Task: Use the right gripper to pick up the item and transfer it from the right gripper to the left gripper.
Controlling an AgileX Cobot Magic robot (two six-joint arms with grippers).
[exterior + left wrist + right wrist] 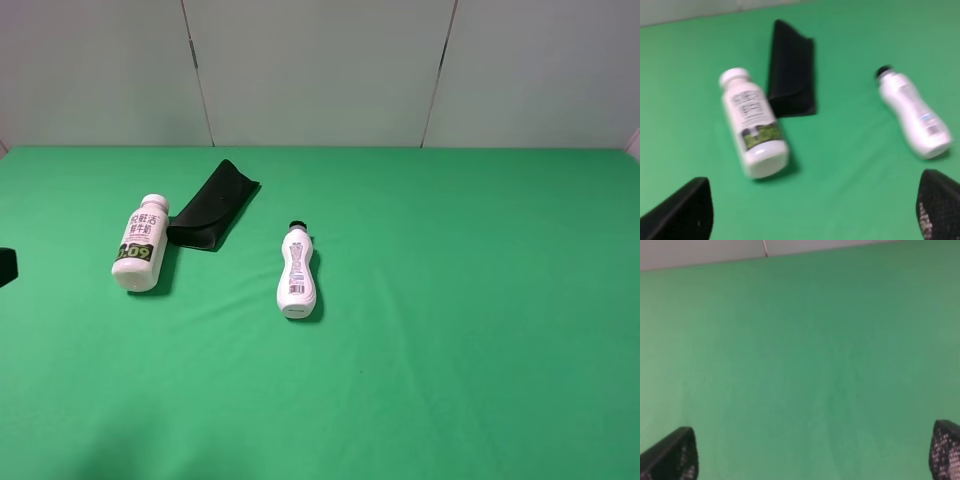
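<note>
Two claws [810, 212] [812, 452] agape, item [141, 255] untouched.

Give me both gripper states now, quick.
Left gripper: open, holding nothing; the stout bottle lies on the cloth ahead of it.
Right gripper: open, holding nothing; only green cloth ahead.

Exterior high camera looking down from front onto whole green bench [450, 350], facing back wall. Left wrist camera sitting low, looking across bench at stout bottle [754, 129], black case [791, 89], slim bottle [914, 113], sharing them with overhead view. Right wrist camera facing bare bench only.
</note>
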